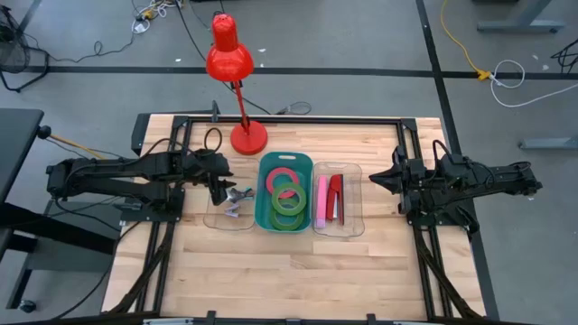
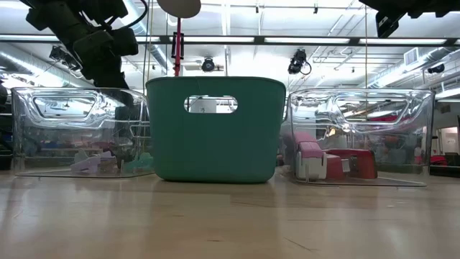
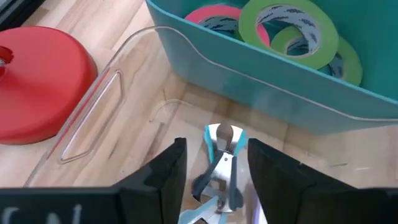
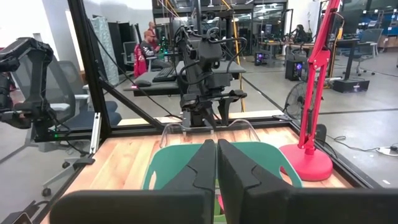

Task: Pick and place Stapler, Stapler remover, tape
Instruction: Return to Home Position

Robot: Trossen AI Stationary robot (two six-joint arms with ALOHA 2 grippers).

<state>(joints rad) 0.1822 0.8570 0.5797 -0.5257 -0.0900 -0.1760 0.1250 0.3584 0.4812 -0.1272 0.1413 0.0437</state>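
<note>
My left gripper (image 1: pixel 223 191) is open and reaches down into the left clear bin (image 1: pixel 215 219). Its fingers stand on either side of a teal and chrome staple remover (image 3: pixel 222 163), which lies on the bin's floor among other removers (image 2: pixel 108 162). I see no touch. Green and pink tape rolls (image 1: pixel 287 191) lie in the teal bin (image 1: pixel 264 194) in the middle. A pink stapler (image 1: pixel 321 200) and a red stapler (image 1: pixel 335 197) lie in the right clear bin (image 1: pixel 357 194). My right gripper (image 4: pixel 216 152) is shut and empty, held above the table's right side (image 1: pixel 377 179).
A red desk lamp stands with its base (image 1: pixel 248 138) at the table's far side, just behind the left clear bin and close to my left arm; the base also shows in the left wrist view (image 3: pixel 37 87). Bare wooden table (image 1: pixel 289 271) lies toward the near edge.
</note>
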